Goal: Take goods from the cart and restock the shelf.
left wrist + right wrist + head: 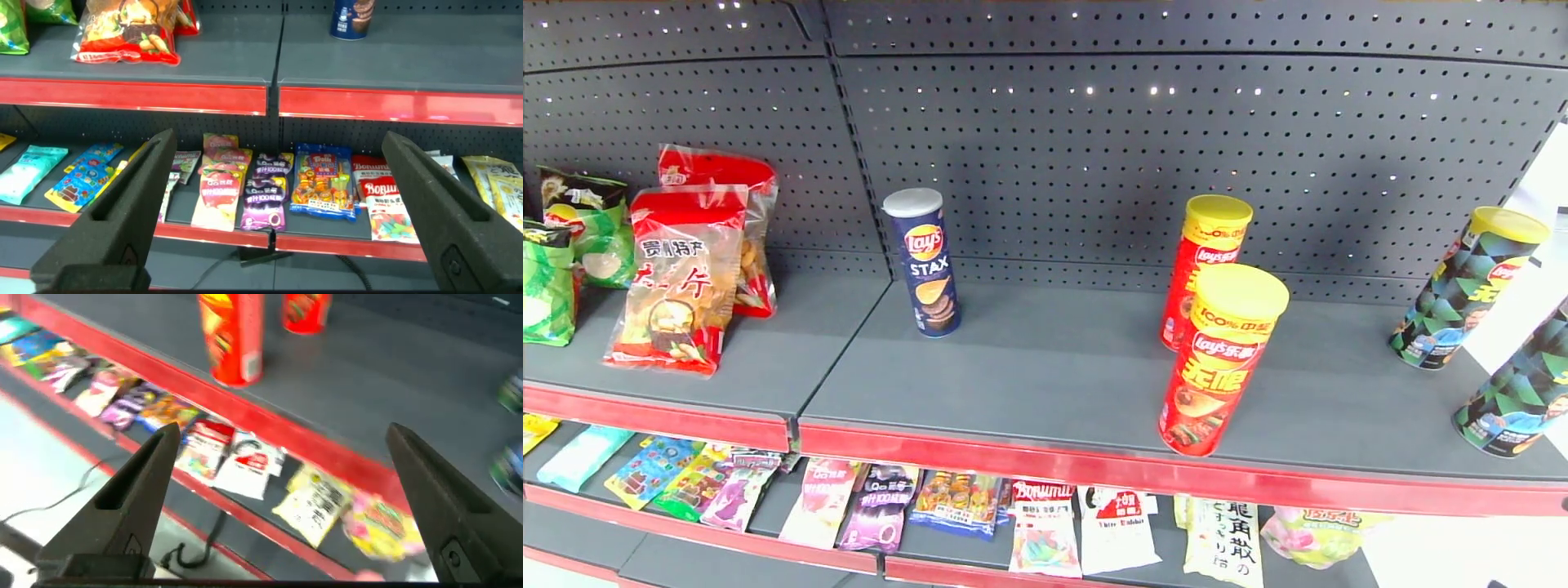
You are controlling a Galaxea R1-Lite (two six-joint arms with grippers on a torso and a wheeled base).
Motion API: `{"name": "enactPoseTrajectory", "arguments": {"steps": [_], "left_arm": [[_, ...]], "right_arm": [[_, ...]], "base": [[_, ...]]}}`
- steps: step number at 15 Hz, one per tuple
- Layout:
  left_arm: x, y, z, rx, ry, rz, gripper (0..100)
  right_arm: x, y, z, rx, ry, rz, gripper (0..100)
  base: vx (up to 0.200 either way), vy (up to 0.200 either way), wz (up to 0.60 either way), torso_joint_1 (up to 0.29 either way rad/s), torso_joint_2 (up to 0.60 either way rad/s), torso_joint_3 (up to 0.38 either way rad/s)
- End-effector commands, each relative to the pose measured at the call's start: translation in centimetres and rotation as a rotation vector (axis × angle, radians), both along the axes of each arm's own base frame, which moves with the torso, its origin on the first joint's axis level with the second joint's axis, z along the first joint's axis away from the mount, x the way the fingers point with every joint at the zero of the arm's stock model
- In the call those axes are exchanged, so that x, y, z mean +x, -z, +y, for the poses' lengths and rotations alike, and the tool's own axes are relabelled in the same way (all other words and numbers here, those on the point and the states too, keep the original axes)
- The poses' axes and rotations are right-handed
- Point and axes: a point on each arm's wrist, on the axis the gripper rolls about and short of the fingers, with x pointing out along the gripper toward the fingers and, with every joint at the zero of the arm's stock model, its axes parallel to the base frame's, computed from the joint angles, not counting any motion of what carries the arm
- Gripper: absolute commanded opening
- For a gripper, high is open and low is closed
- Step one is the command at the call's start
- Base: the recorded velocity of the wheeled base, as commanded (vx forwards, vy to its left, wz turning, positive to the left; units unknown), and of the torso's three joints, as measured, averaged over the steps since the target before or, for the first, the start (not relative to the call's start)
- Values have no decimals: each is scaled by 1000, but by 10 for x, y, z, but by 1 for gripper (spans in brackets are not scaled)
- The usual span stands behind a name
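Note:
The grey shelf [1029, 384] with a red front lip holds a blue chip can [924, 261], two red chip cans with yellow lids [1219, 367] [1207, 261], and two dark patterned cans [1462, 286] at the right. Red snack bags [678, 278] stand at the left. My left gripper [274, 220] is open and empty, facing the lower shelf of flat snack packets [261, 192]. My right gripper [282, 510] is open and empty too, hovering in front of the shelf's red lip [270, 416], below the front red can [233, 335].
Green snack bags [556, 261] sit at the far left. The lower shelf [980, 563] carries a row of candy and snack packets [1045, 531]. Bare shelf room lies between the blue can and the red cans. A cable [261, 249] runs on the floor.

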Motion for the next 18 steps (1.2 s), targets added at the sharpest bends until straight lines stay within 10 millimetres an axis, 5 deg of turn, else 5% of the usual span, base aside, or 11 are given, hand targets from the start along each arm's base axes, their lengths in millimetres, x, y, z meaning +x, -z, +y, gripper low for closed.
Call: {"name": "enactPoseTrajectory", "arguments": {"steps": [1, 7, 9, 14, 18], "left_arm": [[0, 0, 0, 0, -1, 0, 100], [0, 0, 0, 0, -1, 0, 100], [0, 0, 0, 0, -1, 0, 100], [0, 0, 0, 0, -1, 0, 100], [0, 0, 0, 4, 14, 0, 100]], "right_arm": [[-35, 9, -3, 3, 234, -117, 100], [-43, 17, -2, 15, 309, -138, 100], [-41, 40, -2, 11, 307, -100, 100], [-35, 57, -7, 49, 494, -80, 100], [-34, 60, -8, 90, 263, -61, 100]], "base": [[0, 0, 0, 0, 0, 0], [0, 0, 0, 0, 0, 0], [0, 0, 0, 0, 0, 0], [0, 0, 0, 0, 0, 0], [0, 0, 0, 0, 0, 0]]}}
